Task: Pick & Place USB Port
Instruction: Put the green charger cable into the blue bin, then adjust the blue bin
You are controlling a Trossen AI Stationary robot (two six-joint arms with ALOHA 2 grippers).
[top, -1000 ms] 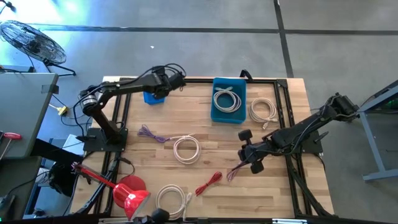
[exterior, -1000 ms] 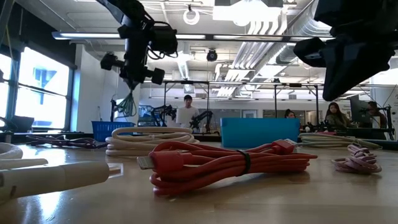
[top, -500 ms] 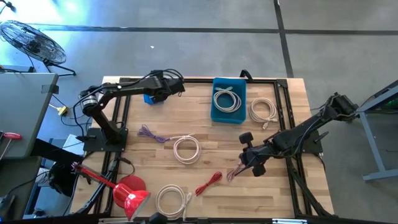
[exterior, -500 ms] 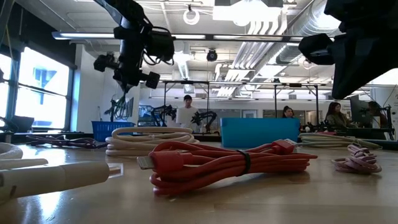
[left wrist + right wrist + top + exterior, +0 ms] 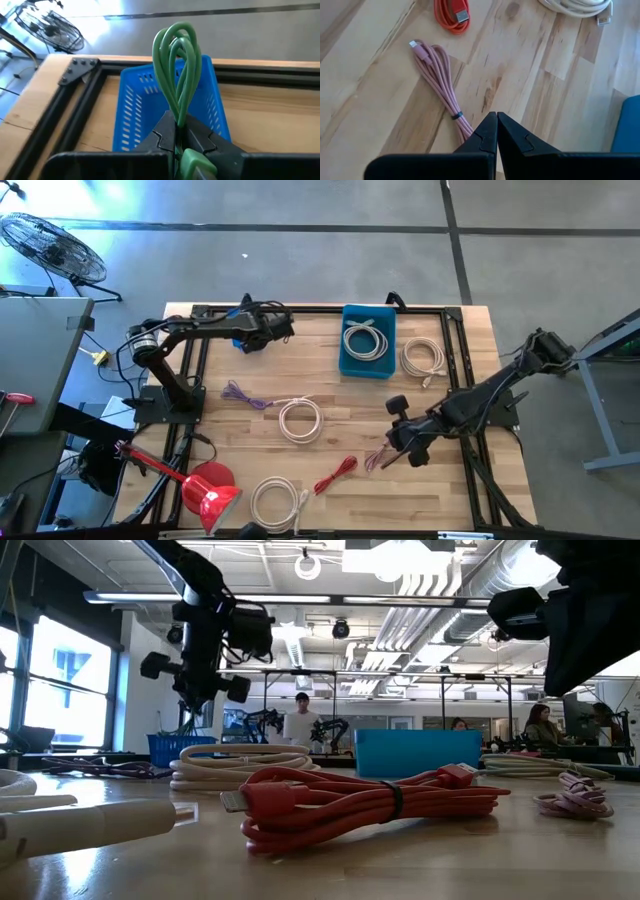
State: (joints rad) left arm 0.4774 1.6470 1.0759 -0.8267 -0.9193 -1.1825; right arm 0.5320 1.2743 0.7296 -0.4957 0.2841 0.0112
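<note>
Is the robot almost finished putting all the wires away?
Not yet. Done: one white cable lies in the big blue bin. In hand: the left gripper is shut on a green cable above the small blue basket. Left: the pink cable by the shut, empty right gripper, the red cable, the purple cable and three white coils on the table.

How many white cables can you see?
4. One is coiled in the big blue bin at the back, one lies right of that bin, one sits mid-table, and one is at the front edge. More could be hidden.
</note>
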